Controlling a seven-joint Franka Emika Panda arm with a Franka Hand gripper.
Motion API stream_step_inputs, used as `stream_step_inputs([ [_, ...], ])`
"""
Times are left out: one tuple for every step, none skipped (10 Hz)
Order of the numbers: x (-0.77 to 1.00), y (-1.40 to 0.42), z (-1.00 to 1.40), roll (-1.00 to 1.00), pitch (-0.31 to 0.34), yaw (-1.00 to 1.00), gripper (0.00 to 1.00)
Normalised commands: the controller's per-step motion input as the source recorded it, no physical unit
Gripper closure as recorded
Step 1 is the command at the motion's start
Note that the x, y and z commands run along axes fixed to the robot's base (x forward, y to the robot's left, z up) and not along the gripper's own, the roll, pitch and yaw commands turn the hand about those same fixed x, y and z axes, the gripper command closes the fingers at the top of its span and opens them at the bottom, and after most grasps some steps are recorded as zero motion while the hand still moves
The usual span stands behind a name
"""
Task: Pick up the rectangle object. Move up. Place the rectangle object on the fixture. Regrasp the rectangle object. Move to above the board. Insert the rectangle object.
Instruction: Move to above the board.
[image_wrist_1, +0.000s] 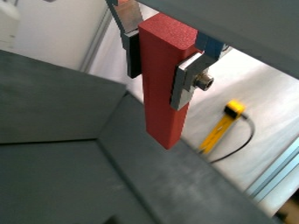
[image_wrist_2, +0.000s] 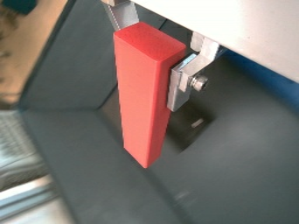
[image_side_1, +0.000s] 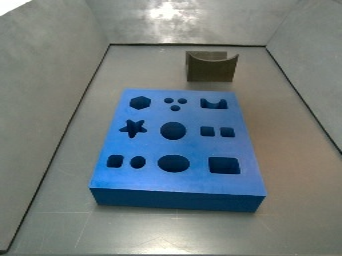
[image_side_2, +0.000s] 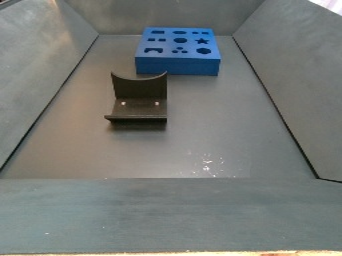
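I see the rectangle object (image_wrist_1: 166, 83) clamped in the gripper (image_wrist_1: 163, 59), hanging long-axis down with its lower end free in the air; both wrist views show it, and in one the red-orange block (image_wrist_2: 142, 96) fills the middle of the picture. The silver fingers (image_wrist_1: 187, 79) press on its upper part from two opposite sides, so the gripper is closed on the piece. Neither side view shows the gripper or the block, so I read them as up above what those cameras cover. Down on the grey floor (image_side_1: 301, 170) the blue board (image_side_1: 174, 150) lies flat, its cut-outs all unfilled. The fixture (image_side_2: 136, 99) stands apart from the board, nothing resting in its notch. A yellow-tipped cable (image_wrist_1: 225, 127) shows beyond the wall.
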Motion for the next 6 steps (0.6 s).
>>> stream_step_inputs([
  [-0.46, -1.00, 0.01, -1.00, -0.041, -0.19, 1.00],
  [-0.46, -1.00, 0.01, -1.00, -0.028, -0.20, 1.00],
  [-0.47, -1.00, 0.01, -1.00, -0.019, -0.20, 1.00],
  [-0.48, -1.00, 0.01, -1.00, -0.011, -0.20, 1.00],
  [-0.47, -0.90, 0.01, -1.00, -0.001, -0.20, 1.00],
  [-0.33, -0.61, 0.00, -1.00, 0.003, -0.19, 1.00],
])
